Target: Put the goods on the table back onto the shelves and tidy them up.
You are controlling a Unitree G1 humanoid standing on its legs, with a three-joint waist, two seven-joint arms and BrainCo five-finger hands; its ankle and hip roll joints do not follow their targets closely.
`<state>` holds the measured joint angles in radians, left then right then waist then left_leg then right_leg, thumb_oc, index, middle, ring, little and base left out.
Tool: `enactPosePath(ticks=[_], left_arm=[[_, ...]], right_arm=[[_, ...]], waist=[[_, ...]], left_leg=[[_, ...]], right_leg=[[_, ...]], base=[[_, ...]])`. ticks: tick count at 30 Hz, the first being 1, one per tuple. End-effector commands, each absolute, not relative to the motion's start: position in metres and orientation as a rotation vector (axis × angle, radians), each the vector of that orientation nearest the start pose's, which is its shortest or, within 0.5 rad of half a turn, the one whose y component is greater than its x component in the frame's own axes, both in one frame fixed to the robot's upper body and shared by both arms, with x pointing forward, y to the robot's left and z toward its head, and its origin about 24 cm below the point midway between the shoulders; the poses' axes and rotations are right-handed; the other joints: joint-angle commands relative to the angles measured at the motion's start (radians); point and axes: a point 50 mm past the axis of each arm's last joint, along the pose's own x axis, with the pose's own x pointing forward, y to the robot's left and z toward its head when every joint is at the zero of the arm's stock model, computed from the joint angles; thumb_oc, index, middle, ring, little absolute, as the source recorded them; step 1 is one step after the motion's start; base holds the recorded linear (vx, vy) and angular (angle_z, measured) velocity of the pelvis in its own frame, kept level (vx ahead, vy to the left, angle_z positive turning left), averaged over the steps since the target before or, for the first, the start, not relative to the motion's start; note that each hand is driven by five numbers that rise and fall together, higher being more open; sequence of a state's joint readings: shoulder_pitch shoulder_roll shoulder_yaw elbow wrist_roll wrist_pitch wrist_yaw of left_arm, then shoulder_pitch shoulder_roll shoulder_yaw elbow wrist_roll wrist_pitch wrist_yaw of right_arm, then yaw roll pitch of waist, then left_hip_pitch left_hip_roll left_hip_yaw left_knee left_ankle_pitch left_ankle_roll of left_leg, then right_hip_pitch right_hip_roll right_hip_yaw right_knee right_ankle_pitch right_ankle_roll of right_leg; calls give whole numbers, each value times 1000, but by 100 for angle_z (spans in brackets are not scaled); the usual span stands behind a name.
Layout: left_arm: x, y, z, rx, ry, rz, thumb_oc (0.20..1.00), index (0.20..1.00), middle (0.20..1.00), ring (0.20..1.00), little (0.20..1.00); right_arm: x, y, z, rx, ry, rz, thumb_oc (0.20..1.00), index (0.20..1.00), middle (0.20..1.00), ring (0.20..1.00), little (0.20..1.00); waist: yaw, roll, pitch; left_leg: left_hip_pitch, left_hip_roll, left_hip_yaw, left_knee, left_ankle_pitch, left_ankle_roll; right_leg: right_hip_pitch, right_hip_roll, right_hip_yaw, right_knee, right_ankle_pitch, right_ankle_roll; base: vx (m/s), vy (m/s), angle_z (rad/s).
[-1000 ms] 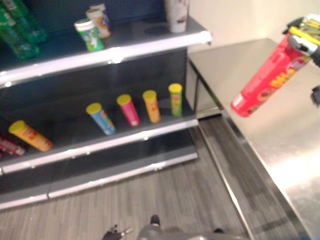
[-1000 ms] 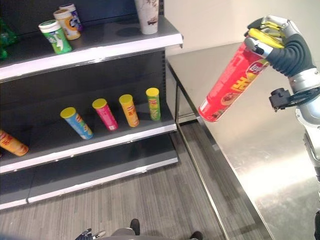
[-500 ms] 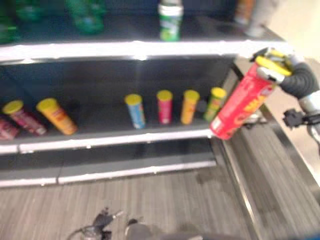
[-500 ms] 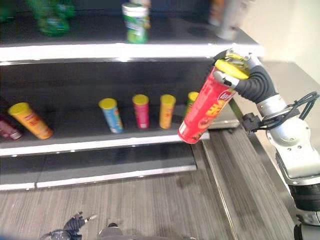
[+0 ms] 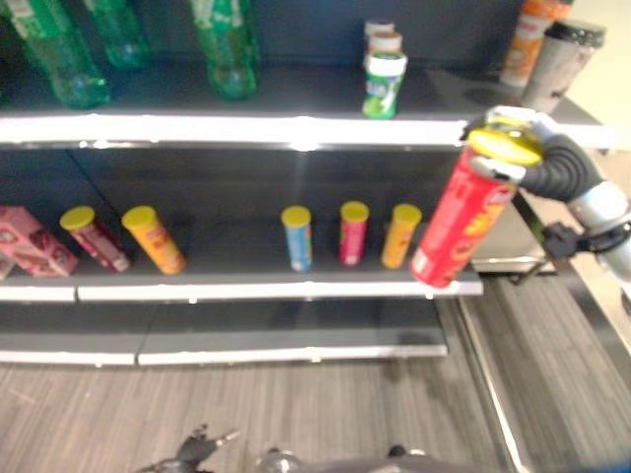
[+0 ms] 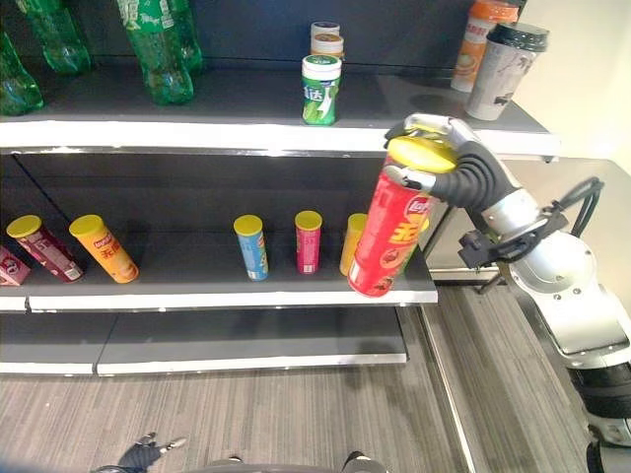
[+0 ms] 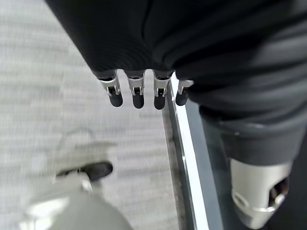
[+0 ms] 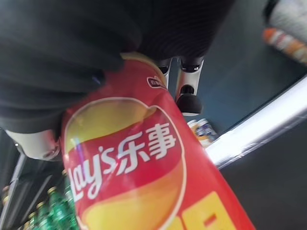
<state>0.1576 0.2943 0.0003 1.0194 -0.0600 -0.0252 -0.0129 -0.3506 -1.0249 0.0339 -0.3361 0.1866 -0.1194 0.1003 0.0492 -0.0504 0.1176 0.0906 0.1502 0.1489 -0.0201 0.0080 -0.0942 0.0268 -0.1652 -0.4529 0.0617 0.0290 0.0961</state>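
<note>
**Red can on its way to the shelf**

The left hand (image 7: 139, 93) hangs low over the floor (image 7: 43, 96). Its fingers are straight and hold nothing.

The right hand (image 6: 449, 163) is clamped on the red chip can (image 6: 389, 232), with its fingers curled round the top end by the yellow lid (image 6: 421, 153). The can hangs down from the hand and tilts, with its bottom end lower and toward the robot's left. The arm reaches out from the right, and the wrist bends so the hand points at the shelves.

I think the step in hand is carrying the can to its place. It is in the air, in front of the middle shelf (image 6: 227, 296), at that shelf's right end.

Just behind the can stands an orange can (image 5: 400, 235). Further to the hand's left are a pink can (image 6: 309, 241) and a blue can (image 6: 250, 246). The next move likely calls for pushing the can in beside them, turning it upright and then letting go, without knocking the orange one.

Above and behind the hand is the top shelf (image 6: 197, 133), with a green-and-white can (image 6: 320, 89), cups (image 6: 503, 64) and green bottles (image 6: 158, 49).
</note>
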Motion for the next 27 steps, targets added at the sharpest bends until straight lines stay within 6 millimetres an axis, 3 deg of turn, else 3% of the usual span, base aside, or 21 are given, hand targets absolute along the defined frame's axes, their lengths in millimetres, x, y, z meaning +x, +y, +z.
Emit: enactPosePath(ticks=[1, 3, 5, 6, 7, 8, 9, 10, 11, 12, 13, 14, 15, 16, 17, 18, 19, 21, 23, 24, 27], left_arm=[[70, 280, -141, 237, 1106, 221, 1000, 1000, 1000, 1000, 1000], [71, 277, -141, 228, 1101, 216, 1000, 1000, 1000, 1000, 1000], [67, 274, -144, 211, 1112, 223, 1000, 1000, 1000, 1000, 1000], [67, 274, -144, 210, 1112, 224, 1000, 1000, 1000, 1000, 1000], [69, 275, -143, 218, 1106, 235, 1000, 1000, 1000, 1000, 1000], [69, 275, -143, 218, 1105, 235, 1000, 1000, 1000, 1000, 1000], [75, 277, -141, 224, 1087, 244, 1000, 1000, 1000, 1000, 1000], [75, 277, -141, 223, 1088, 244, 1000, 1000, 1000, 1000, 1000], [81, 279, -139, 238, 1068, 240, 1000, 1000, 1000, 1000, 1000], [81, 279, -139, 238, 1069, 240, 1000, 1000, 1000, 1000, 1000], [86, 280, -136, 259, 1052, 228, 1000, 1000, 1000, 1000, 1000], [86, 280, -136, 260, 1053, 227, 1000, 1000, 1000, 1000, 1000], [91, 279, -135, 281, 1040, 196, 1000, 1000, 1000, 1000, 1000], [91, 279, -135, 282, 1041, 195, 1000, 1000, 1000, 1000, 1000], [95, 282, -133, 318, 1040, 167, 1000, 1000, 1000, 1000, 1000], [99, 283, -132, 344, 1038, 146, 1000, 1000, 1000, 1000, 1000], [102, 290, -127, 388, 1028, 137, 1000, 1000, 1000, 1000, 1000], [99, 294, -126, 392, 1036, 146, 1000, 1000, 1000, 1000, 1000], [94, 304, -124, 373, 1047, 209, 1000, 1000, 1000, 1000, 1000], [94, 304, -124, 373, 1047, 209, 1000, 1000, 1000, 1000, 1000], [82, 307, -128, 381, 1099, 227, 1000, 1000, 1000, 1000, 1000]], right_arm=[[245, -172, 287, -939, -885, 427, 200, 200, 200, 200, 200], [246, -169, 285, -950, -872, 446, 200, 200, 200, 200, 200], [249, -156, 275, -937, -847, 533, 200, 200, 200, 200, 200], [249, -156, 275, -937, -848, 535, 200, 200, 200, 200, 200], [252, -150, 270, -955, -834, 565, 200, 200, 200, 200, 200], [252, -149, 271, -955, -835, 565, 200, 200, 200, 200, 200], [256, -147, 267, -961, -814, 580, 200, 200, 200, 200, 200], [256, -146, 267, -961, -814, 581, 200, 200, 200, 200, 200], [258, -147, 261, -938, -794, 581, 200, 200, 200, 200, 200], [258, -147, 261, -938, -793, 581, 200, 200, 200, 200, 200], [258, -151, 257, -920, -778, 559, 200, 200, 200, 200, 200], [258, -152, 256, -920, -777, 558, 200, 200, 200, 200, 200], [255, -156, 255, -929, -770, 538, 200, 200, 200, 200, 200], [255, -156, 255, -929, -769, 537, 200, 200, 200, 200, 200], [254, -163, 253, -940, -752, 506, 200, 200, 200, 200, 200], [254, -169, 248, -943, -725, 478, 200, 200, 200, 200, 200], [256, -170, 239, -942, -696, 458, 200, 200, 200, 200, 200], [257, -167, 236, -929, -696, 463, 200, 200, 200, 200, 200], [260, -166, 232, -918, -700, 429, 200, 200, 200, 200, 200], [260, -166, 232, -918, -701, 429, 200, 200, 200, 200, 200], [264, -174, 230, -916, -680, 370, 200, 200, 200, 200, 200]], waist=[[69, -59, -6], [67, -53, 2], [66, -38, 4], [66, -37, 4], [55, -33, -1], [53, -34, -3], [34, -26, -15], [34, -24, -17], [14, 0, -32], [14, 2, -33], [4, 27, -43], [4, 26, -43], [-10, 44, -61], [-8, 43, -61], [-11, 46, -73], [-14, 49, -74], [-8, 23, -56], [0, 16, -48], [-4, 29, -21], [-5, 28, -22], [-7, 28, -16]], left_leg=[[-69, -130, 4, 52, -38, 15], [-88, -114, 19, 95, -47, 2], [-84, -32, 35, 111, -49, -20], [-83, -31, 36, 111, -49, -20], [-66, 59, 11, 87, -17, -33], [-69, 58, 10, 84, -13, -32], [-52, 154, 4, 67, 52, -40], [-51, 156, 4, 63, 54, -42], [-35, 242, 9, 48, 158, -69], [-33, 244, 9, 43, 161, -70], [-25, 270, -17, 33, 209, -109], [-25, 270, -19, 32, 209, -110], [-16, 256, -13, 4, 143, -130], [-15, 254, -12, 4, 142, -129], [-3, 229, 19, -28, 71, -137], [9, 193, 27, -46, 20, -131], [36, 99, 35, -60, -41, -83], [49, 61, 53, -66, -56, -59], [63, 12, 72, -67, -70, -21], [62, 12, 71, -67, -70, -20], [52, -26, 48, -67, -67, 4]], right_leg=[[36, 11, 24, -72, -24, 8], [47, 5, 15, -80, -21, 8], [45, -24, 31, -85, -9, 22], [45, -24, 32, -84, -9, 22], [15, -67, 46, -69, -4, 34], [11, -68, 45, -69, -2, 34], [-27, -114, 51, -45, 2, 55], [-30, -112, 52, -41, 0, 54], [-52, -156, 47, -14, 5, 83], [-52, -154, 46, -11, 2, 82], [-56, -194, 54, 4, 19, 112], [-55, -195, 53, 6, 18, 112], [-43, -245, 46, 12, 39, 141], [-43, -246, 46, 12, 39, 142], [-42, -286, 36, 10, 58, 163], [-36, -325, 38, 20, 100, 166], [-61, -412, 60, 74, 260, 166], [-74, -455, 29, 81, 314, 166], [-114, -436, 15, 168, 265, 144], [-116, -438, 16, 170, 263, 144], [-113, -334, 15, 177, 190, 126]], base=[[-126, 104, -5], [-99, 106, 19], [-103, 235, 27], [-159, 385, 7], [-100, 225, -10], [-182, 487, -29], [-83, 257, -30], [-114, 589, -19], [-30, 323, -10], [-12, 710, -6], [22, 378, -4], [76, 706, 3], [58, 327, 10], [86, 523, 29], [64, 397, 38], [75, 679, 60], [66, 678, 48], [6, 438, 18], [-26, 446, -17], [-35, 370, 8], [56, 218, 26]])
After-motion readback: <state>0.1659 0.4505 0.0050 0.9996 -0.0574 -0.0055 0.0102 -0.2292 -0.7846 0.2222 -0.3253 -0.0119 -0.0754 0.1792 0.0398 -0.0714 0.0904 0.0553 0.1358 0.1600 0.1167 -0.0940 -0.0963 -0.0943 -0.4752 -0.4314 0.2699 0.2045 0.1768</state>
